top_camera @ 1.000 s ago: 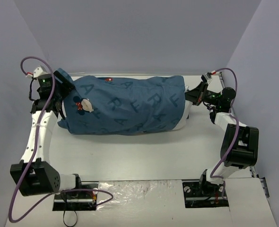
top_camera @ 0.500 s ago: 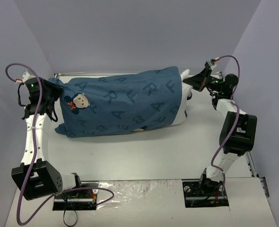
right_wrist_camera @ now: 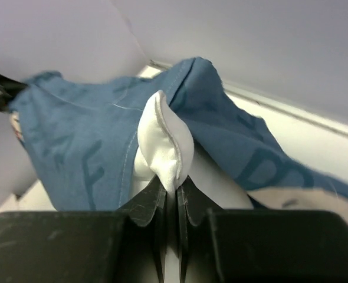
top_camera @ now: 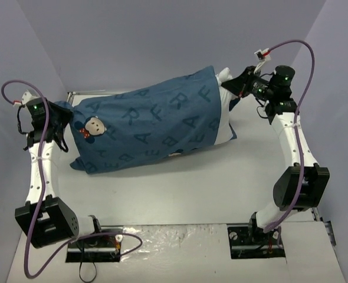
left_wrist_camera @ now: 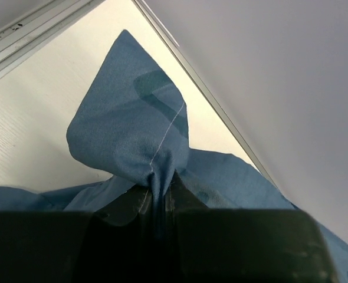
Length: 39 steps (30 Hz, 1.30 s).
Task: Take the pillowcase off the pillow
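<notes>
The teal-blue pillowcase, printed with letters and a mouse face, still covers most of the pillow and slants up toward the right. My left gripper is shut on its far-left corner; the left wrist view shows that bunched blue corner pinched between the jaws of the left gripper. The white pillow pokes out of the right end. My right gripper is raised there, shut on a white pillow corner, which the right wrist view shows squeezed at the tips of the right gripper, with pillowcase fabric behind.
The white table has a metal rail along its back edge. Grey walls close in at the back and both sides. The arm bases stand at the near edge.
The left gripper has closed on the pillowcase's left corner. The right gripper has lifted the pillow's right end up and back, tilting the whole bundle, and the pillowcase has shifted slightly left.
</notes>
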Available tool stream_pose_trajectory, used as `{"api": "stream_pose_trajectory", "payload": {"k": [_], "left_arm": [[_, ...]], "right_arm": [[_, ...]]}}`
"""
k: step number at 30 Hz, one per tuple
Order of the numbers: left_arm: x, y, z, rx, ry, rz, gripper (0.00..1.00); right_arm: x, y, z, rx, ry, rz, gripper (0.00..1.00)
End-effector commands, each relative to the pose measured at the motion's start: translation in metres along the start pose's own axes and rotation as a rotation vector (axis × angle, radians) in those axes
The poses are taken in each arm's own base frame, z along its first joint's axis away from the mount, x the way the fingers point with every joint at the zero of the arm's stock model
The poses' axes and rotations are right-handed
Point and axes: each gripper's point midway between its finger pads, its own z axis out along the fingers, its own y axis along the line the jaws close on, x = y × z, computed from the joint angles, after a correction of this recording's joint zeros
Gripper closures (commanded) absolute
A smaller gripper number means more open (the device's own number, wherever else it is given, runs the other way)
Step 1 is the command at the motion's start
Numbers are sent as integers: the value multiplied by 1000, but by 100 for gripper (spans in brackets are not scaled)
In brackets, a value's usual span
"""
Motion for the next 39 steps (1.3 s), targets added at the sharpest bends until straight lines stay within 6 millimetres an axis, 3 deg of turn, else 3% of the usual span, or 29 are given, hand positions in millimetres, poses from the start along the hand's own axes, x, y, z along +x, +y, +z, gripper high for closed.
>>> {"api": "stream_pose_trajectory", "payload": {"k": [1,3,4,7,8,11,16,23,28,31,32,35,36,37,38,39], "left_arm": [[-48,-6,-15,6,-140,26,98],[-54,2,-13,-15,-154,18,98],[-55,3,-12,-16,-160,19,98],[-65,10,-9,-42,-182,20,98],[-69,11,-8,-49,-190,21,98],[-75,12,-4,-53,-201,17,98],[-83,8,-2,-40,-225,3,98],[-101,11,-9,-67,-273,19,98],[-127,19,-23,-123,-358,14,98],[-133,17,-21,-131,-361,23,98],[-132,8,-19,-110,-356,24,98],[-103,-17,6,-69,-255,59,98],[-83,-14,27,-85,-184,87,98],[-69,-17,36,-85,-141,103,98],[-56,-33,42,-62,-107,128,98],[-37,-28,59,-81,-50,145,98]], "right_arm": [[22,-50,-52,263,52,-152,100],[34,-74,-77,346,60,-149,100],[30,-93,-100,409,43,-144,100],[25,-116,-137,501,26,-171,100],[19,-128,-159,554,7,-168,100],[12,-144,-190,626,-15,-175,100],[13,-153,-218,686,-20,-176,100],[-2,-164,-263,777,-58,-186,100],[-16,-163,-278,809,-80,-206,100],[-17,-165,-275,805,-81,-195,100],[-17,-164,-271,804,-78,-194,100],[0,-166,-236,791,-11,-189,100],[7,-167,-225,797,8,-185,100],[15,-161,-196,765,37,-196,100],[17,-168,-192,832,47,-196,100],[19,-170,-183,852,43,-173,100]]}}
